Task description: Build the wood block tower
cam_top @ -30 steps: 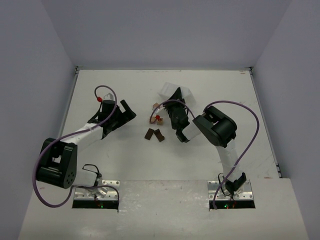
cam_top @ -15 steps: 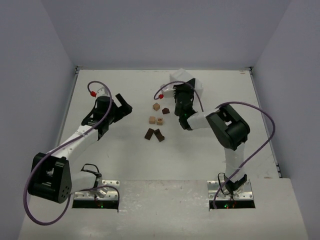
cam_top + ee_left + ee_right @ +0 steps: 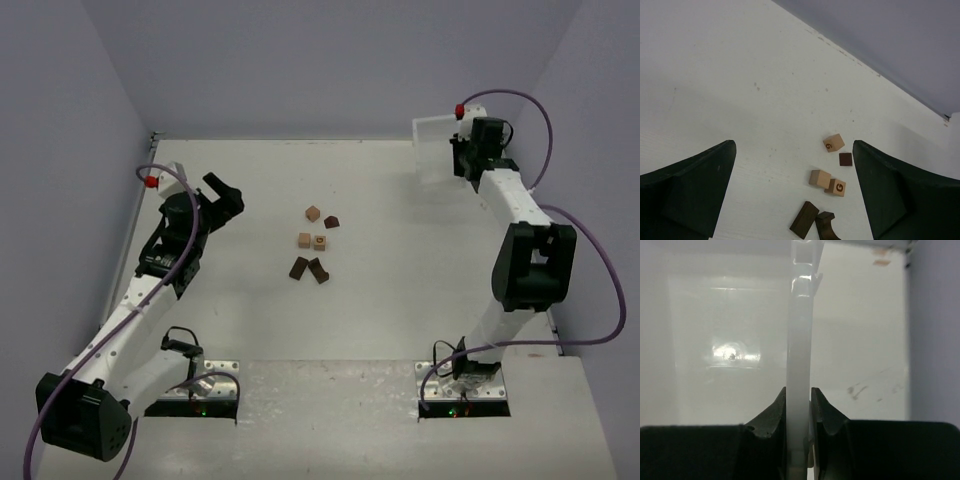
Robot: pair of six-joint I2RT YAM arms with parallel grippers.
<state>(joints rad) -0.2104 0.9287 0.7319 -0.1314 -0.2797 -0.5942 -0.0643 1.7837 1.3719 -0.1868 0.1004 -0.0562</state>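
I take the wood blocks [image 3: 313, 243] as my reference. All six lie loose near the middle of the table [image 3: 400, 290], in one layer. Through the left wrist camera I read a tan block marked 9 [image 3: 833, 142] at the far end of the group, with a small dark block [image 3: 845, 159] just beside it. Nearer the arms, a plain tan block [image 3: 819, 178] touches a tan block marked G [image 3: 837, 187]. Nearest of all sit a dark bar [image 3: 804, 226] and a dark arch-shaped piece [image 3: 825, 223], side by side.

The left gripper [image 3: 225, 196] hangs well to the left of the blocks. Its fingers are spread wide, with nothing between them.

The right gripper [image 3: 799, 400] is far off to the right of the blocks and beyond them, by the back wall. Its fingers are clamped on the thin wall of the white tray [image 3: 800, 340]. The tray looks lifted off the table, though the overhead view is too faint for me to be sure.
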